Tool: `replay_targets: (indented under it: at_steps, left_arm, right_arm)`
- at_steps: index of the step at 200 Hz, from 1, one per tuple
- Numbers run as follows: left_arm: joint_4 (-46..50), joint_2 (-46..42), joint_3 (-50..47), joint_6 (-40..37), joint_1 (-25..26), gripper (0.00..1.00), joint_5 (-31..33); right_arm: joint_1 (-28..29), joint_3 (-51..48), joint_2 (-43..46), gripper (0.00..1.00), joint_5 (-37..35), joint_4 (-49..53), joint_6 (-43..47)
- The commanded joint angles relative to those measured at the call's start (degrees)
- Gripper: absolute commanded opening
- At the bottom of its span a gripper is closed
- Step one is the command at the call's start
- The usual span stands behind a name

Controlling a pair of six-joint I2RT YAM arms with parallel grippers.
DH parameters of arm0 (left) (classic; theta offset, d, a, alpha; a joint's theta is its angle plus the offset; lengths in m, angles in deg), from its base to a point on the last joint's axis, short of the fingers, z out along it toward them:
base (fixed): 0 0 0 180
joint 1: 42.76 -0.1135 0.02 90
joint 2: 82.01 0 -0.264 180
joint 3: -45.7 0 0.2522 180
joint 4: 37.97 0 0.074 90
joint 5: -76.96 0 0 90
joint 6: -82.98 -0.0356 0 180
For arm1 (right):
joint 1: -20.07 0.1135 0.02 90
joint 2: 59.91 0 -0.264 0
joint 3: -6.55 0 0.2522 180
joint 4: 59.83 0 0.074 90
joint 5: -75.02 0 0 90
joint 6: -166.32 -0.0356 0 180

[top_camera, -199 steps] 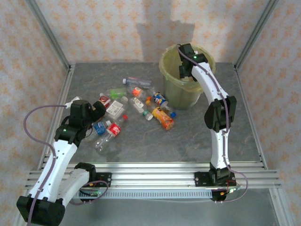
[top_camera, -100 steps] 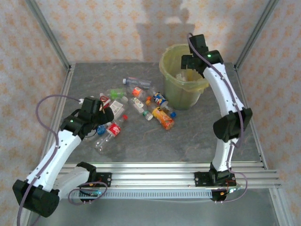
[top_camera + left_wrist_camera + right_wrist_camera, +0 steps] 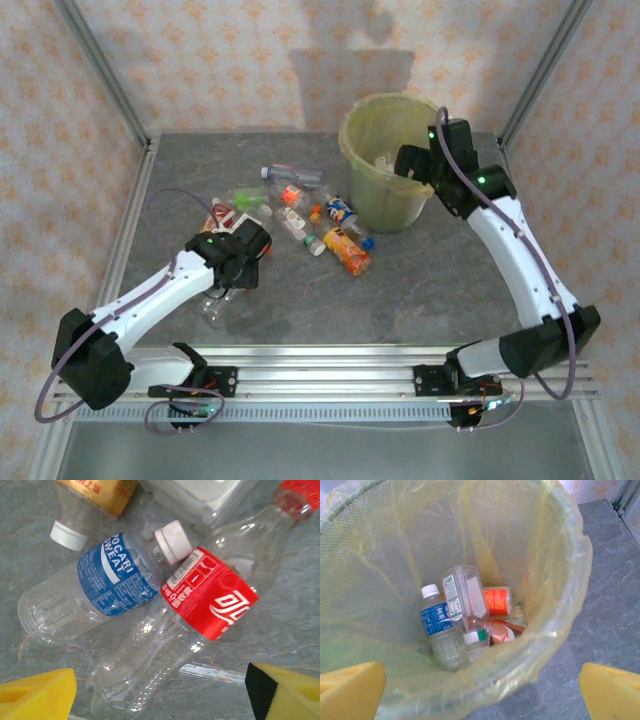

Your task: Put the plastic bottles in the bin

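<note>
Two pincers, both empty. The left pincer (image 3: 160,695) hangs low over the loose plastic bottles (image 3: 300,215), fingers spread wide either side of a red-labelled bottle (image 3: 210,600), not gripping it. A blue-labelled bottle (image 3: 110,580) lies against it at 10 o'clock. The right pincer (image 3: 482,695) is fully spread, nothing between its fingers, above the bin (image 3: 395,555) by its rim. The bin stands at 1 o'clock on the grey surface (image 3: 420,290), with a few binned bottles (image 3: 465,600) at its bottom. The loose pile lies flat at 9 o'clock from the bin.
</note>
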Motion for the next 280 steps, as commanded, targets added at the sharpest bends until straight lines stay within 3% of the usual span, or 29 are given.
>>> replay_targets:
  at_steps: [1,49,123,202,260,280]
  left_arm:
    - [-0.22,1.31,-1.32,1.35,0.46,0.89,2.85]
    - [-5.74,5.4,-4.22,1.01,0.47,0.92,2.29]
    - [-13.32,9.69,-7.23,0.65,0.41,0.92,-0.9]
    - [-19.26,11.85,-8.74,1.0,2.21,0.81,-5.06]
    - [-22.88,16.44,-7.49,0.33,6.34,0.74,-3.22]
    - [-23.44,16.96,-6.6,-0.3,7.28,0.67,-2.42]
  right_arm:
    - [1.31,-3.25,4.6,0.99,-2.98,-3.34,-3.6]
    - [3.1,-9.15,9.56,0.99,-6.72,-1.91,-8.15]
    - [3.67,-10.3,9.61,0.99,-8.32,-1.26,-10.71]
    - [3.92,-10.02,9.6,0.99,-9.65,-0.92,-10.3]
    - [3.94,-10.02,9.59,0.99,-9.14,-1.21,-10.04]
    - [3.96,-9.97,9.64,0.99,-8.86,-1.25,-9.8]
